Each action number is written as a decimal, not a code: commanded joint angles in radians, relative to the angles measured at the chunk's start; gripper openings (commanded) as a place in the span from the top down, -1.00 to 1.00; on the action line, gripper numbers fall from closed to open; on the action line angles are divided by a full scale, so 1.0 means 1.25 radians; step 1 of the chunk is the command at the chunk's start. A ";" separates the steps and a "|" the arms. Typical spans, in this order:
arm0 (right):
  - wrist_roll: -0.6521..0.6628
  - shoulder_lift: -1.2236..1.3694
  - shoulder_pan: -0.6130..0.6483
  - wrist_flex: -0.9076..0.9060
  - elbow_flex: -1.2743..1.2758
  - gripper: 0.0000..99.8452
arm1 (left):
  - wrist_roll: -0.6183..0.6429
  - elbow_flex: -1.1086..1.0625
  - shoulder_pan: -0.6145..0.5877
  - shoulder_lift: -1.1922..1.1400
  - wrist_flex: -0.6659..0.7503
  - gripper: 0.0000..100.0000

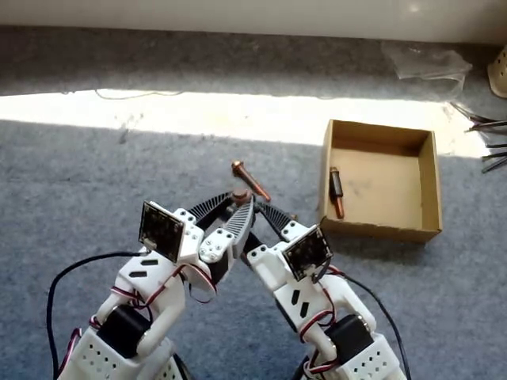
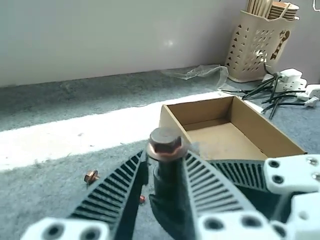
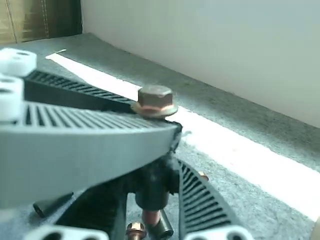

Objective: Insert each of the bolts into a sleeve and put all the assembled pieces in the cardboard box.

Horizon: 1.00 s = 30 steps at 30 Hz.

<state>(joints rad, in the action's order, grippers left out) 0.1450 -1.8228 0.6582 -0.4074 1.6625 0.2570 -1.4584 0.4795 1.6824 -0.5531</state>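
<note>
Meeting tip to tip over the grey carpet [image 1: 87, 190], the two arms hold one small piece between them. The left gripper [image 2: 166, 162] is pressed onto a dark sleeve [image 2: 168, 176] that stands upright between its ribbed fingers [image 2: 117, 192]. A copper bolt [image 2: 166, 141] sits in the top of the sleeve, with its six-sided head poking out just above the fingertips. The right gripper [image 3: 152, 186] comes in from the other side and pinches the lower end of what looks like the same dark sleeve, right under the left gripper's finger. A second bolt [image 1: 249, 180] lies on the carpet just past both grippers' tips, not touching them. The cardboard box [image 1: 380, 231] sits open on the right gripper's side, a little farther out than the tips. One finished piece [image 1: 337, 192], dark with a copper end, lies inside the box against the wall nearest the grippers.
</note>
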 commanded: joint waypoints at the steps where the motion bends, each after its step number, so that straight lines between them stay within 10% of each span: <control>1: 0.006 -0.013 0.003 0.025 -0.008 0.99 | -0.018 0.002 -0.017 0.012 0.005 0.61; 22: 0.007 -0.013 0.002 0.023 -0.002 0.99 | -0.020 0.101 -0.142 0.013 0.001 0.51; 30: 0.007 -0.012 -0.152 0.021 -0.002 0.99 | -0.022 0.172 -0.214 0.013 -0.083 0.64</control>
<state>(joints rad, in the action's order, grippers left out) 0.1435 -1.8228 0.5478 -0.4058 1.6625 0.2570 -1.3295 0.2371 1.6824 -0.6160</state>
